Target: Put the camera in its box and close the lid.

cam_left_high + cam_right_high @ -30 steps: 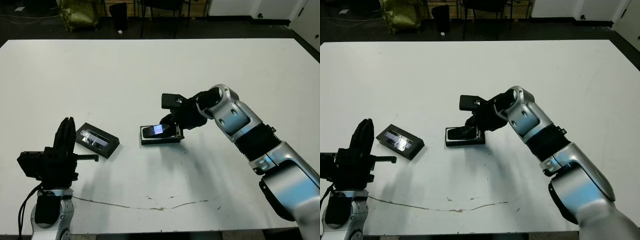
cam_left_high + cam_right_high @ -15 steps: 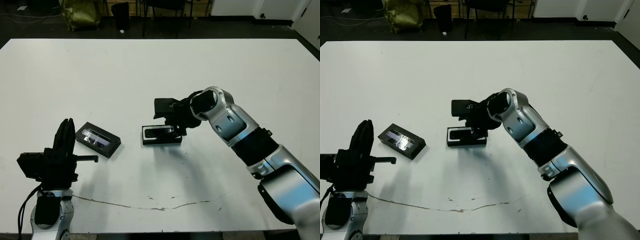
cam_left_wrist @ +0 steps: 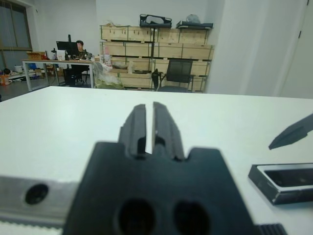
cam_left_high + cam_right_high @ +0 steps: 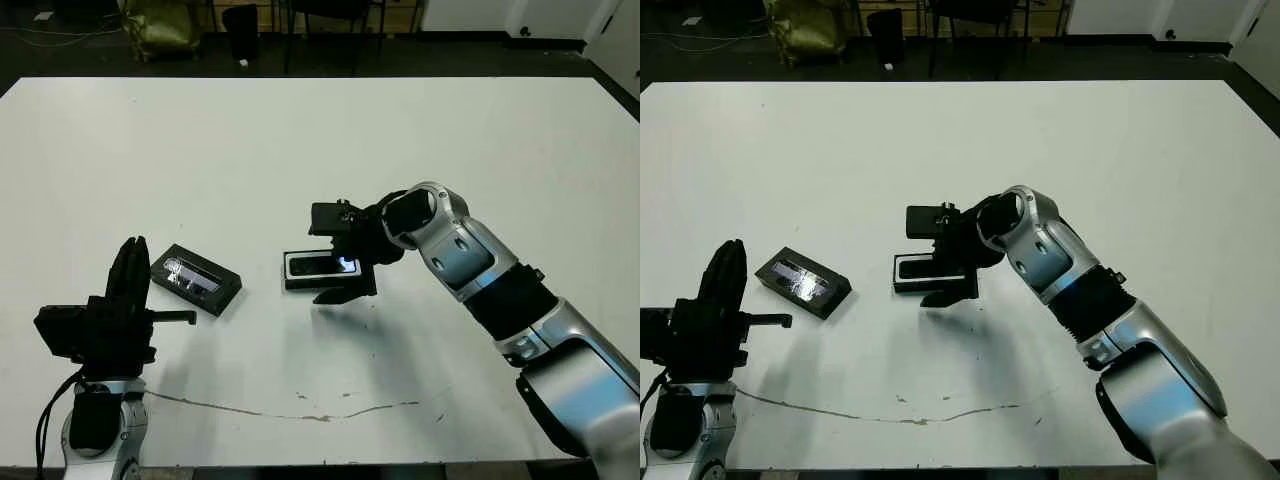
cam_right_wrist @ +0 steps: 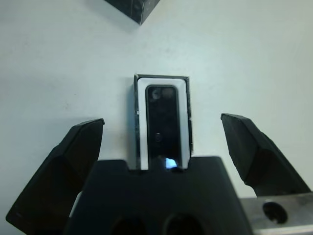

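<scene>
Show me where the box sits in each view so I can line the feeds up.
Left eye: box mid-table, partly under the right gripper.
Right eye: box left of centre.
Left wrist: a black tray corner at the right edge; cannot tell if it is the box.
Right wrist: box centred between the open fingers, camera inside.
Shared landmark: the lid, left of the box.

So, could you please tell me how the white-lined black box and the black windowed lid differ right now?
The white-lined black box lies open-side up with the slim black camera in it; the black windowed lid shows a glossy bluish window and holds nothing. The box sits under the open right end effector, while the lid lies apart, nearer the shut left end effector. Both are small black rectangles flat on the white table.
</scene>
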You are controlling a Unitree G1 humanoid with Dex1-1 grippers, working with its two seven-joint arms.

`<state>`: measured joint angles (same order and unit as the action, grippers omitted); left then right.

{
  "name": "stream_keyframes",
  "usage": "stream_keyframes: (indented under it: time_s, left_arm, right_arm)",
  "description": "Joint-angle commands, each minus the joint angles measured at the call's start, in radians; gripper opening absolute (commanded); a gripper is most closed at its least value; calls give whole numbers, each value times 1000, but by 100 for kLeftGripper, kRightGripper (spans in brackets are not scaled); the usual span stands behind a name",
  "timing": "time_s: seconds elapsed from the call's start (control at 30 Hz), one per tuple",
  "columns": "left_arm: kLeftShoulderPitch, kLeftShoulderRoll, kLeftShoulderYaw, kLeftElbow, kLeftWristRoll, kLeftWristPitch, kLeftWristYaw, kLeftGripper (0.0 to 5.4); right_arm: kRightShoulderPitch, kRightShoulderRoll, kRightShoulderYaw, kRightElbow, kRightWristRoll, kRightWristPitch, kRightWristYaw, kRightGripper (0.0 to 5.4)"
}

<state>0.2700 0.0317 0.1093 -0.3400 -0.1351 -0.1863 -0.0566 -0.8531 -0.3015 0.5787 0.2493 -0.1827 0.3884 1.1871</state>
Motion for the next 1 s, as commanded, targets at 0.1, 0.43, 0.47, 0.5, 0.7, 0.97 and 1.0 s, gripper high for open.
stream_keyframes:
  time_s: [0.1,0.43,0.47,0.5,0.7,0.97,1.0]
  left_arm:
    - [11,-2,0,-2,-4,24,2,0]
    - [5,8,3,-3,-2,26,-3,0]
    - [4,9,3,2,0,19,-5,0]
    - [3,9,4,4,2,17,-5,0]
    - [6,4,2,-4,-6,35,-2,0]
    - [7,40,33,-29,-12,63,-17,0]
    - [5,56,43,-35,-10,63,-27,0]
  right_arm:
    - [0,-27,-111,-43,67,51,-27,538]
    - [-24,-98,-378,-240,324,225,-47,538]
    - [-12,-102,-401,-271,346,261,-69,538]
    - [7,-105,-428,-302,371,292,-94,538]
    - [177,-67,-552,-454,449,364,-318,517]
    - [501,64,-620,-610,445,247,-646,340]
    - [544,82,-629,-619,452,229,-670,319]
